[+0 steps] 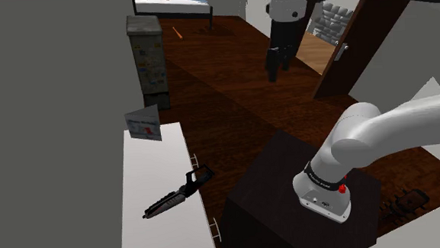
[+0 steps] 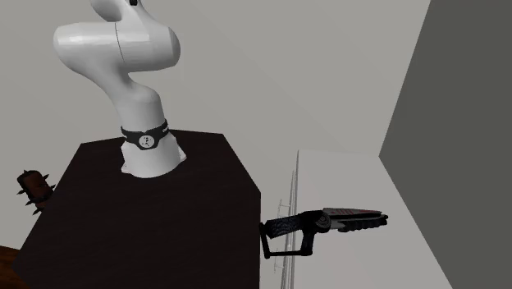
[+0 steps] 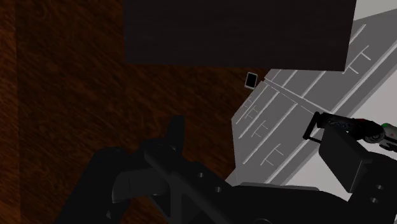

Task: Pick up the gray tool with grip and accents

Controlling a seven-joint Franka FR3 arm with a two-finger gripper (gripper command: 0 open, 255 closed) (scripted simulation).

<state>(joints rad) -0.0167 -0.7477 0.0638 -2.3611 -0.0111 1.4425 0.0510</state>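
The tool (image 2: 328,223) is a long, dark grey body. One end is a closed loop grip; the other is a flat, narrow blade section with a faint reddish strip along it. In the wrist view a small green accent shows on the body of the tool (image 3: 351,126).

The tool lies flat on the white worktop (image 2: 345,176), at the edge facing the stand (image 2: 139,222). The blade section rests on the surface. The loop grip overhangs the edge above the drawer fronts (image 3: 286,108).

The pincer (image 1: 276,73) hangs over the wood floor (image 1: 224,81), well apart from the tool. Its fingers (image 3: 175,130) stand spread, with nothing between them.

Limits of view:
- In the wrist view the blade end is cut off by the picture's edge, and one finger covers the tool's lower part.
- In the shoulder view the tool (image 1: 176,195) reads as a dark outline, and blade detail cannot be made out.
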